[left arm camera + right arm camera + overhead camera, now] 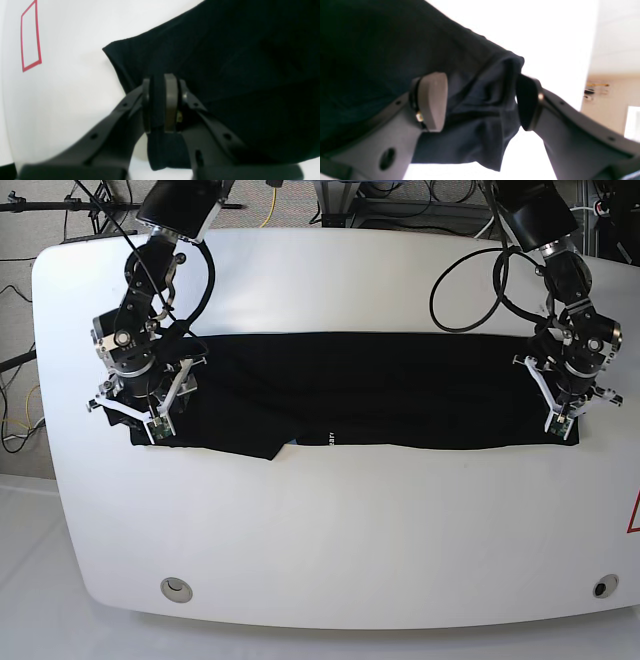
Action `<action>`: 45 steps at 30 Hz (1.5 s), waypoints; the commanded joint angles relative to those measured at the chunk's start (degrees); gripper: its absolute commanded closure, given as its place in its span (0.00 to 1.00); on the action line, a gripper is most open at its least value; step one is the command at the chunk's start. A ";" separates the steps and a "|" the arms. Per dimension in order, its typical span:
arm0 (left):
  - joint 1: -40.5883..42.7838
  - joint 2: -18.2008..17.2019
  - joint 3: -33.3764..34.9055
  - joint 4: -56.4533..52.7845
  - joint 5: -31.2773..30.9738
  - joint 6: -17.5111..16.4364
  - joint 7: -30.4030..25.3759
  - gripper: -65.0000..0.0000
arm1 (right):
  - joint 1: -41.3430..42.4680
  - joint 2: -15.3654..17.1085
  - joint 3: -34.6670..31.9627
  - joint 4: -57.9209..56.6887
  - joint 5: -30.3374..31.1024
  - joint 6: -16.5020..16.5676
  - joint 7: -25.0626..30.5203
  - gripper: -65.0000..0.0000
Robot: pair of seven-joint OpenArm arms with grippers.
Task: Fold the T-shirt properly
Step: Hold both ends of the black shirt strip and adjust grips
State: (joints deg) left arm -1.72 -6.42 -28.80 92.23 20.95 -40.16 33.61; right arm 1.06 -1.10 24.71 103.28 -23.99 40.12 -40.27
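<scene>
1. One T-shirt [380,402], black.
2. One white desk [330,520].
3. Two arms, each with one tool: left tool [566,423], right tool [133,412].
4. Two round holes in the desk's near edge: hole [176,588] and hole [601,587].
5. One red outline [30,37] on the desk.

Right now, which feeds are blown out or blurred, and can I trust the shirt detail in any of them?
Left wrist: the T-shirt is near featureless black, and the left hand is soft. Right wrist: the background is blown out white, but folds show between the right hand's open jaws. Base: evenly lit and sharp, best for the shirt's outline on the table.
</scene>
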 commanded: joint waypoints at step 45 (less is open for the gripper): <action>1.89 -0.73 -1.08 4.22 -0.62 0.16 -0.70 0.88 | -2.42 -0.52 3.03 8.46 0.86 -0.12 -2.43 0.40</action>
State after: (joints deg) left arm 1.10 -6.39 -29.63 95.35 20.75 -40.36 33.61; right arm -2.13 -2.22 27.77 110.89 -24.12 40.14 -44.14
